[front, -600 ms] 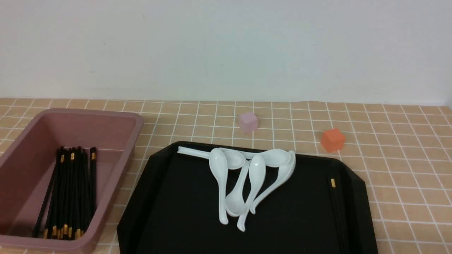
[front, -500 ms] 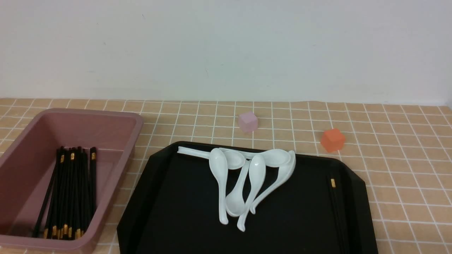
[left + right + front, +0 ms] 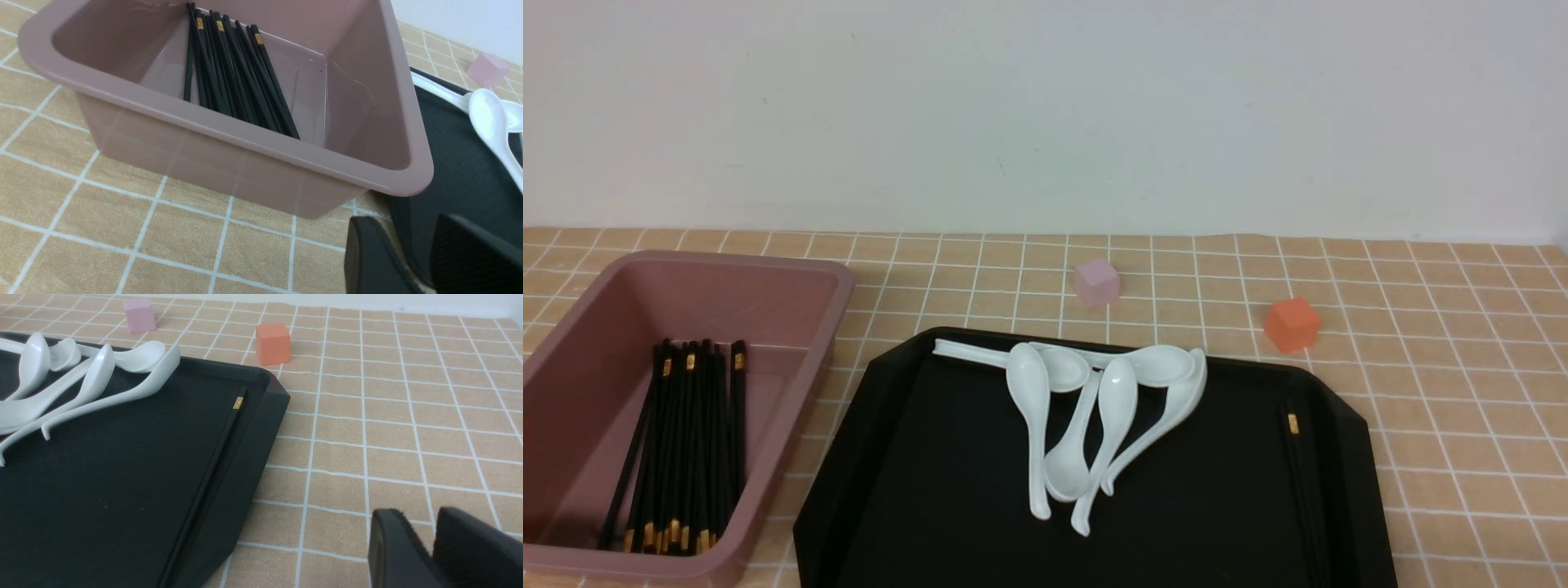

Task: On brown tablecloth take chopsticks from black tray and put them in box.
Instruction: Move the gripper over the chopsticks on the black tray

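The brown tablecloth (image 3: pixel 1462 392) covers the table. The box (image 3: pixel 805 392) stands at the left and holds several black chopsticks (image 3: pixel 686 441), also seen in the left wrist view (image 3: pixel 237 77). The black tray (image 3: pixel 931 490) lies at the middle. One chopstick (image 3: pixel 1298 490) lies along its right rim, clear in the right wrist view (image 3: pixel 216 453). My left gripper (image 3: pixel 402 222) is empty, with a narrow gap between its jaws, beside the box's near corner (image 3: pixel 408 179). My right gripper (image 3: pixel 416 514) is partly open and empty over the cloth right of the tray (image 3: pixel 102 498). Neither arm shows in the front view.
Several white soup spoons (image 3: pixel 1094 425) lie piled at the tray's far middle. A small pink cube (image 3: pixel 1097 282) and an orange cube (image 3: pixel 1291 323) sit on the cloth behind the tray. A white wall stands at the back.
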{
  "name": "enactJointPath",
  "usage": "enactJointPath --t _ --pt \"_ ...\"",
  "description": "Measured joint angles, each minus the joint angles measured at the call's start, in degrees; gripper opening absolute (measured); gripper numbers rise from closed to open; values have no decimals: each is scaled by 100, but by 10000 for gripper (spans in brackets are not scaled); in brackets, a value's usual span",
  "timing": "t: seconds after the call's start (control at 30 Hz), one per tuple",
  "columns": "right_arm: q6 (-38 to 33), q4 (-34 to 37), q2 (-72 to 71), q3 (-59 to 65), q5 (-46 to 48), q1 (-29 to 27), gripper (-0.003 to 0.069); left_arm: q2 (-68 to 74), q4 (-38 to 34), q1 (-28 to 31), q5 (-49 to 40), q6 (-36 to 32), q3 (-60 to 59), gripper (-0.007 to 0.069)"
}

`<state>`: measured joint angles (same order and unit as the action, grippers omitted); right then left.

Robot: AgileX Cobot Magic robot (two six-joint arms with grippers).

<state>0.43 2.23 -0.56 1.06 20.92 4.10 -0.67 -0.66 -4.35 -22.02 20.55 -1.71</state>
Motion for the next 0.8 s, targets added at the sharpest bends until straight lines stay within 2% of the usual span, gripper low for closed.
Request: enactJointPath --t 0.73,0.8 --pt "8 -72 0 0 -56 0 208 0 0 0 0 0 0 239" --pt "258 69 0 24 -245 0 212 0 0 0 0 0 0 239"
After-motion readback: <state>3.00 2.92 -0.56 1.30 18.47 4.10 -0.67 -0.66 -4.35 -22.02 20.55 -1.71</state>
